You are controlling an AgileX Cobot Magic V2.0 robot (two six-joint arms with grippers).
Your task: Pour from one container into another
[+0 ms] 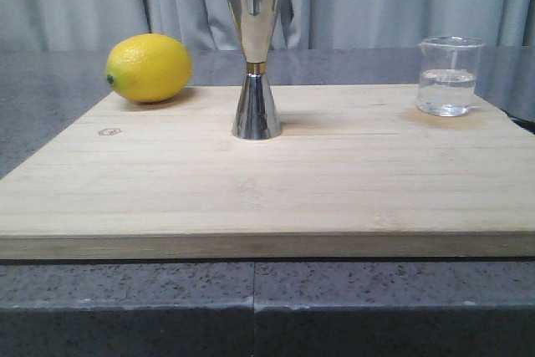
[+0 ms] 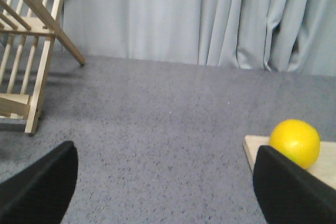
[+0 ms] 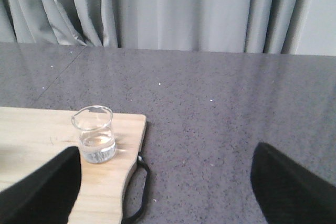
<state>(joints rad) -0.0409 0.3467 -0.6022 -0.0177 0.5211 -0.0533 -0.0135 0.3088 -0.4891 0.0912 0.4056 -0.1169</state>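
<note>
Small stamped logo, unreadable, on wooden board left of jigger.

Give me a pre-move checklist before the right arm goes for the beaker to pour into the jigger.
1. Beaker upright near the right end of the cutting board, clear liquid in its lower part: ok.
2. Jigger upright mid-board, wide cup on top: ok.
3. Jigger cup empty: cannot tell, its inside is not visible.
4. Right gripper open and holding nothing, fingers spread wide: ok.
5. Left gripper open, off the board's left end beside the lemon, away from the pour path: ok.
6. Board surface between beaker and jigger bare: ok.
</note>
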